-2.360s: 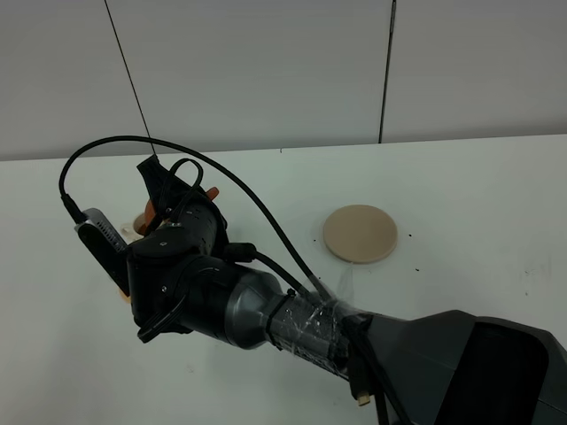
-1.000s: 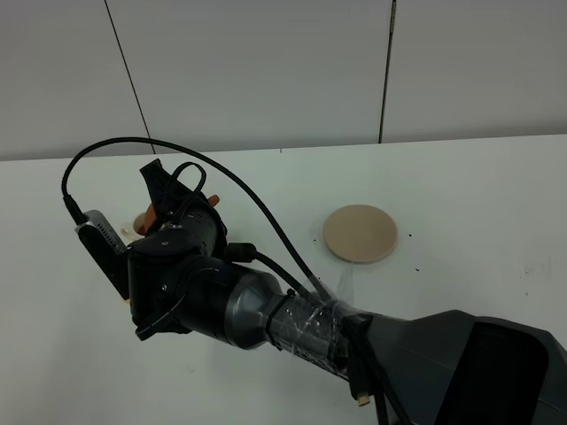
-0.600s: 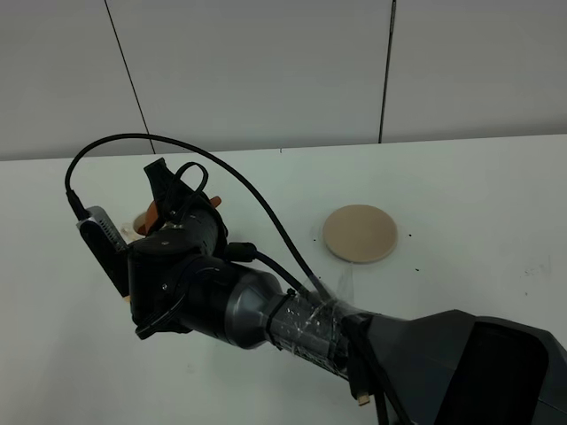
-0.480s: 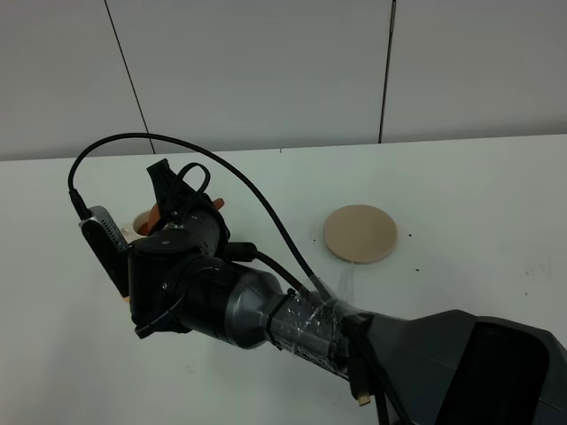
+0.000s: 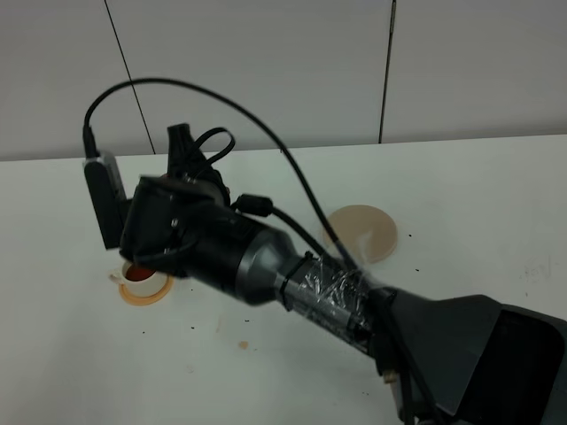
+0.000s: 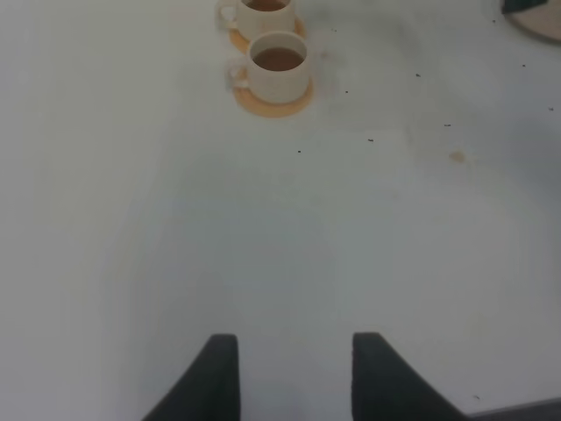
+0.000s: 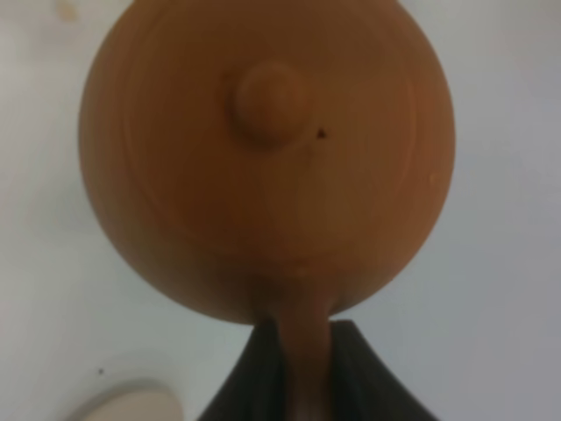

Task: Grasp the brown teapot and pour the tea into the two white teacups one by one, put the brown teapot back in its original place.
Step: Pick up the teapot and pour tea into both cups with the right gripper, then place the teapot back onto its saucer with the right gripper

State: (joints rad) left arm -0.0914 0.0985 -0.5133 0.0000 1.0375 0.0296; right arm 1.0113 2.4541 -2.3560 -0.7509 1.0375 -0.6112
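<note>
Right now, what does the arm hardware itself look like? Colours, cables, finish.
The right arm is a glossy dark grey to black tube, with clear crinkled tape wrapped around one section. A black cable loops over it, and a black box-shaped wrist camera is mounted at the end. The left tool has two matte black, blunt-tipped fingers. No markings can be made out.

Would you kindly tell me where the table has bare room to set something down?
Bare: between the left gripper and the two white teacups, and right of the beige coaster. Crowded: around the teacups, where the right arm holds the brown teapot.
</note>
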